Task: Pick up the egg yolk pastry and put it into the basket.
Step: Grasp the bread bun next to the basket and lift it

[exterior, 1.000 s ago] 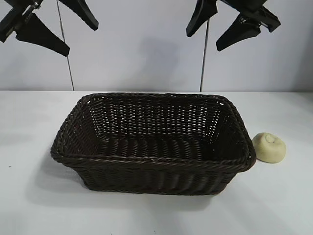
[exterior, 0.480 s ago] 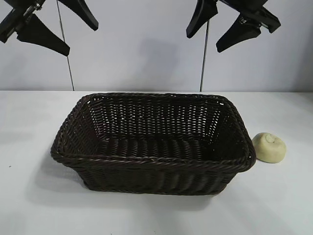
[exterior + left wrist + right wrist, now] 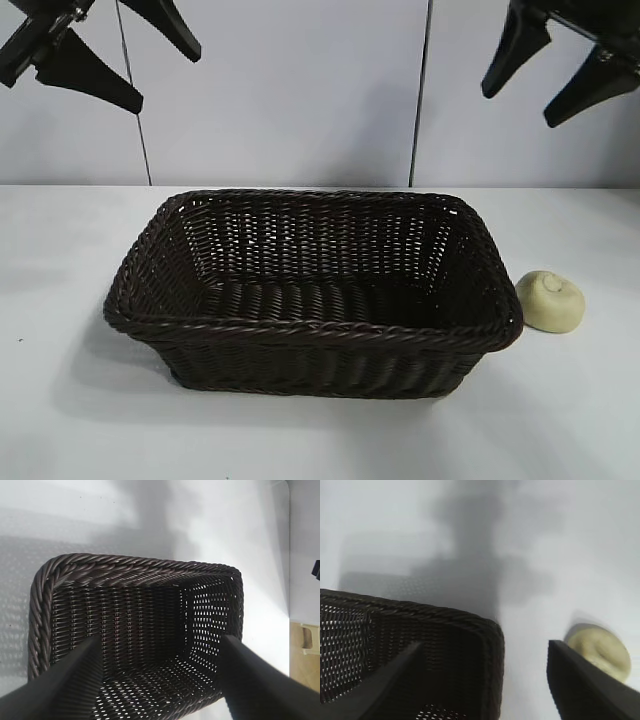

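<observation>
The egg yolk pastry (image 3: 550,300), a small pale yellow domed bun, sits on the white table just right of the basket (image 3: 310,335). The dark woven basket stands mid-table with nothing in it. My right gripper (image 3: 555,88) hangs open and empty high above the table, up over the pastry's side. In the right wrist view the pastry (image 3: 600,650) shows beside one finger, with the basket's corner (image 3: 485,630) between the fingers. My left gripper (image 3: 135,70) hangs open and empty high at the upper left. The left wrist view looks down into the basket (image 3: 135,570).
The white table (image 3: 320,440) stretches in front of and beside the basket. A pale wall with two thin vertical rods (image 3: 135,110) stands behind. A table edge and a wooden item (image 3: 310,637) show in the left wrist view.
My right gripper has moved to the right, from above the basket's right end to above the pastry's side. The left gripper, basket and pastry have not moved.
</observation>
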